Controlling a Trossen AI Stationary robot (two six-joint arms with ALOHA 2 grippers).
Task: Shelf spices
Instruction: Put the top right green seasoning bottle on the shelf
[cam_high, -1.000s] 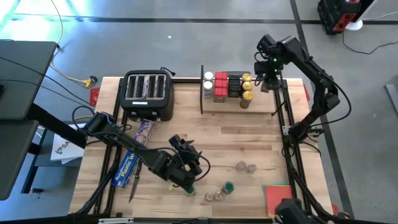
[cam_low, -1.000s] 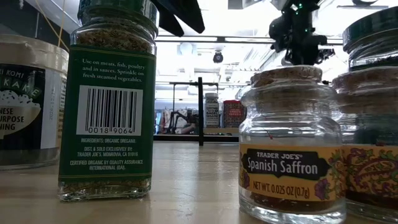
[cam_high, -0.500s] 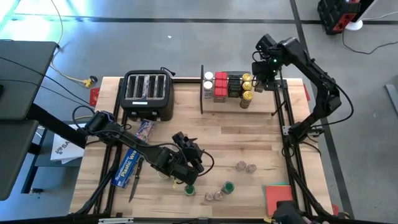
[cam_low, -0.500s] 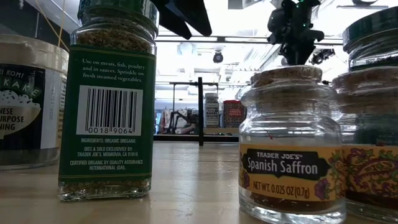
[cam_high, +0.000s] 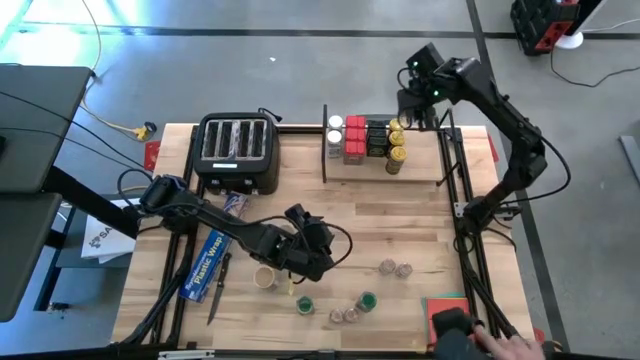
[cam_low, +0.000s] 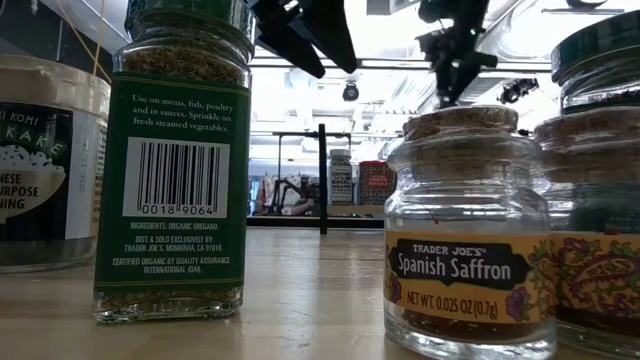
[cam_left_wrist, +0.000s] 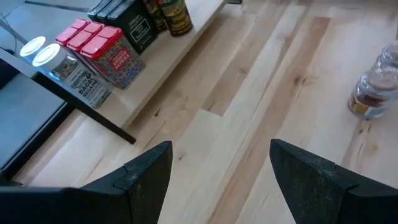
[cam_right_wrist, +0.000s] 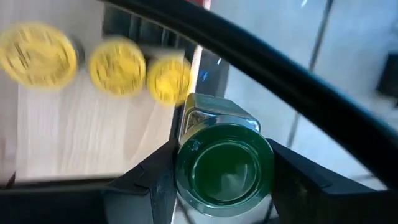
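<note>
Green-lid jar (cam_right_wrist: 224, 169) pinched in right claw (cam_high: 408, 100), up in the air by the far right end of the shelf (cam_high: 425, 170). On the shelf already: white-lid jars (cam_high: 335, 129), red tins (cam_high: 354, 139), black boxes (cam_high: 376, 138), yellow-lid jars (cam_high: 396, 140). Left claw (cam_high: 312, 250) partly open and empty, over the middle of the tabletop (cam_high: 400, 225). More jars (cam_high: 396, 268) waiting near the front edge.

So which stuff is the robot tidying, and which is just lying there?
For the job:
- shelf
- red tins
- yellow-lid jars
- green-lid jar in the right claw
- little jars on the table

Just lying about:
- toaster
- blue box
- red pad
</note>
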